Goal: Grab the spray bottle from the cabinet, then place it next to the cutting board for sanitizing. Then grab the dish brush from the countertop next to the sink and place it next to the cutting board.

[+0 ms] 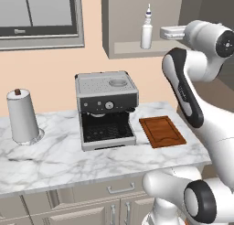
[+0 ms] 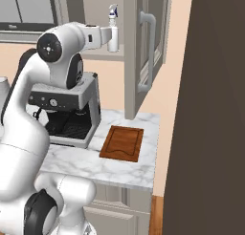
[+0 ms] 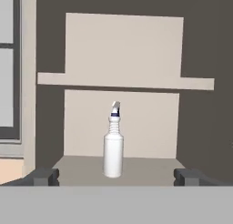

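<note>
1. My end effector (image 3: 116, 176) has its fingers spread wide apart, holding nothing, and is aimed into the cabinet (image 1: 123, 18).
2. The spray bottle (image 3: 113, 145) stands upright at 12 o'clock from it, on the cabinet's bottom shelf, untouched.
3. Below, on the surface (image 1: 55, 160), I see the cutting board (image 1: 162, 131) lying flat just beside the coffee machine (image 1: 106, 109), at its 3 o'clock.

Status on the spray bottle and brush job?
Done: nothing placed yet; the cabinet door stands open. In hand: the open tool faces the spray bottle, which stands upright on the cabinet's bottom shelf, not gripped. Left: grasp it, set it beside the cutting board, then the whole dish brush leg.
</note>
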Robot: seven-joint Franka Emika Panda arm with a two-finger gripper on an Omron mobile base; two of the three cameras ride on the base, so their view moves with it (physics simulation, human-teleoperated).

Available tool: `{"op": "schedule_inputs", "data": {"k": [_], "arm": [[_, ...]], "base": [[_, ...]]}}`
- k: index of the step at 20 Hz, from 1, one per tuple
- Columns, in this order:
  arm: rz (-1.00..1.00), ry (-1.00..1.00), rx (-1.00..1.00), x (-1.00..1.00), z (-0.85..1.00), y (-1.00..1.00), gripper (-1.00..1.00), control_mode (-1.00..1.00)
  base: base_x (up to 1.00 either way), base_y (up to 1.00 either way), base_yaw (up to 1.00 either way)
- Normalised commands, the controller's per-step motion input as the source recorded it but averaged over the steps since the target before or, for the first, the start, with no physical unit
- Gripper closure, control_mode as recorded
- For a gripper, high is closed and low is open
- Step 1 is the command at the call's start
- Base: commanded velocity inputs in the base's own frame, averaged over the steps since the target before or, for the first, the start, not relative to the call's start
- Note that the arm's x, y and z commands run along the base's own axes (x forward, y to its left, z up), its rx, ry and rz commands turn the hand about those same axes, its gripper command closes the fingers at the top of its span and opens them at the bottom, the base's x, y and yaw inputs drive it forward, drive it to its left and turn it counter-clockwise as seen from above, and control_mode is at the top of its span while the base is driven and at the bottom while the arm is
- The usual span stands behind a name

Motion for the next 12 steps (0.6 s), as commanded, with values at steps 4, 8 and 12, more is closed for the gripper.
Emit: {"op": "schedule_inputs", "data": {"k": [4, 8, 12], "arm": [[0.0, 0.0, 0.0, 0.45, 0.0, 0.0, -1.0, -1.0], [0.0, 0.0, 0.0, 0.45, 0.0, 0.0, -1.0, -1.0], [0.0, 0.0, 0.0, 0.48, 0.0, 0.0, -1.0, -1.0]], "base": [[0.0, 0.0, 0.0], [0.0, 0.0, 0.0], [0.0, 0.0, 0.0]]}}
